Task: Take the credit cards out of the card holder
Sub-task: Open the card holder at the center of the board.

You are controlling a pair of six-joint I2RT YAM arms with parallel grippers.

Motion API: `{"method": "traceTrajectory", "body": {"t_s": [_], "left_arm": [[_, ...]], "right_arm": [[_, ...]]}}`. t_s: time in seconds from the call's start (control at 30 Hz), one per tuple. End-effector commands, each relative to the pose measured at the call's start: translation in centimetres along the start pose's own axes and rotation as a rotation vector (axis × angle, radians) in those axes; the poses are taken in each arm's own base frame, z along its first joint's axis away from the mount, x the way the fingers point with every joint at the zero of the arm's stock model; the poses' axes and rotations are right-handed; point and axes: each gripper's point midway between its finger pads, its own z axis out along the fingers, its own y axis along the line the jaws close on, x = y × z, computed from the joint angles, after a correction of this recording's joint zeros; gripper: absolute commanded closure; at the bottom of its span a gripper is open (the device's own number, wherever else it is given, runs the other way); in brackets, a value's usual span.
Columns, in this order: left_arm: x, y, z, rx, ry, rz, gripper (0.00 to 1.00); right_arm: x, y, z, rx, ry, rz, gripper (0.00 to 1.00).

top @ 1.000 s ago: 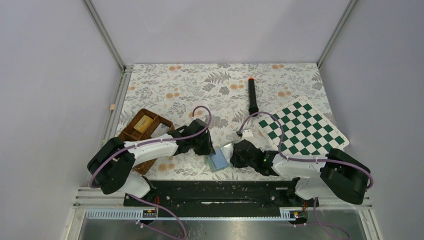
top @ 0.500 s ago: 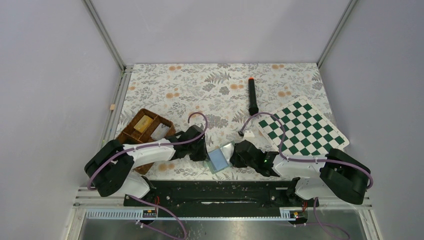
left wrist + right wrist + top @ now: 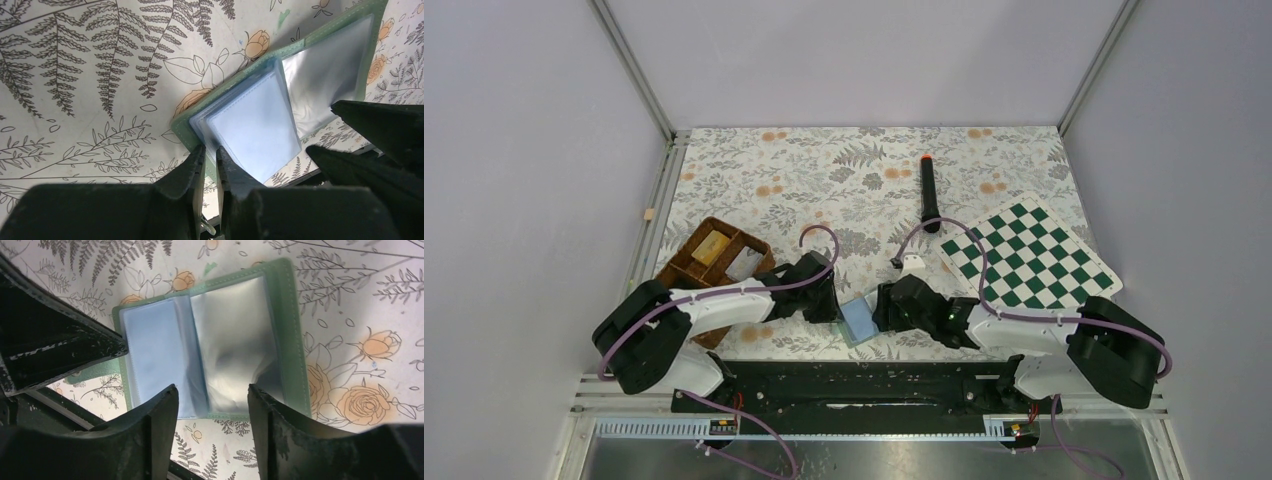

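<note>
At the near edge of the floral table (image 3: 824, 170), the card holder (image 3: 210, 340) lies opened flat between both pincers. The left gripper (image 3: 210, 151) is clenched on its left edge, by the light blue sleeves. The right gripper (image 3: 212, 390) hangs over it with jaws released, straddling the fold. The holder's right panel shows silvery grey; whether that is a card I cannot tell. Farther left, a wicker tray (image 3: 679, 266) holds a yellowish block (image 3: 711, 246) and a pale item (image 3: 746, 263) in separate compartments. Beyond, a chessboard (image 3: 1029, 255) and a black stick (image 3: 929, 195).
</note>
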Motion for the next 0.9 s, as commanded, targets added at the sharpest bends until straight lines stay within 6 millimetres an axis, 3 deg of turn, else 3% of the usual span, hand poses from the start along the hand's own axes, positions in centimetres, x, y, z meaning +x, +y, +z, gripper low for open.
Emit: {"method": "traceTrajectory", "body": {"t_s": [0.0, 0.2, 0.5, 0.87], "left_arm": [[-0.8, -1.1, 0.4, 0.024, -0.021, 0.004, 0.86], [-0.7, -1.2, 0.6, 0.042, -0.012, -0.028, 0.86], [-0.5, 0.0, 0.1, 0.031, -0.017, -0.049, 0.86], [-0.3, 0.4, 0.4, 0.022, -0.005, -0.048, 0.86]], "right_arm": [[-0.7, 1.5, -0.1, 0.006, -0.006, -0.12, 0.35], [-0.4, 2.4, 0.0, 0.11, -0.003, -0.291, 0.22], [0.5, 1.8, 0.9, 0.213, 0.004, -0.388, 0.17], [0.6, 2.8, 0.9, 0.188, 0.004, -0.396, 0.13]]}}
